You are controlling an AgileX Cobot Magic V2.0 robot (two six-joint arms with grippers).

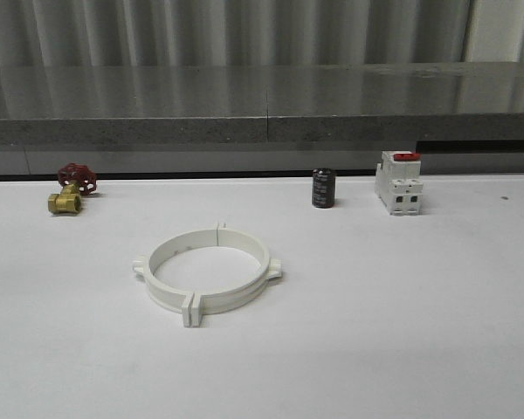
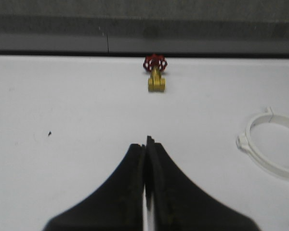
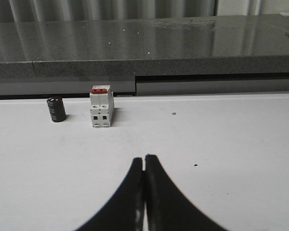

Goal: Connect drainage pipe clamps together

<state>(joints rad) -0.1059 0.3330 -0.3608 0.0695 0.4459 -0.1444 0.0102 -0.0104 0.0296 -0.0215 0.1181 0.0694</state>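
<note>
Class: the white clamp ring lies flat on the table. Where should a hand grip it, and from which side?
Grip the curved band of the clamp ring from above, one finger inside the open centre and one outside: it lies flat, its wall is thin, and the tabs stay clear.

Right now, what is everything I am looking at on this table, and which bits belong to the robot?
drainage pipe clamps: two, white half-rings lying as one ring, middle of the table, nearer the front.
valve: one, brass with red handwheel, far left, near the back edge.
cylinder: one, black, upright, back, right of centre.
breaker: one, white box with red top, just right of the cylinder.
table: one, white, under everything.
ledge: one, grey speckled, behind the table.
left tool: one, black, shut, holding nothing.
right tool: one, black, shut, holding nothing.
</note>
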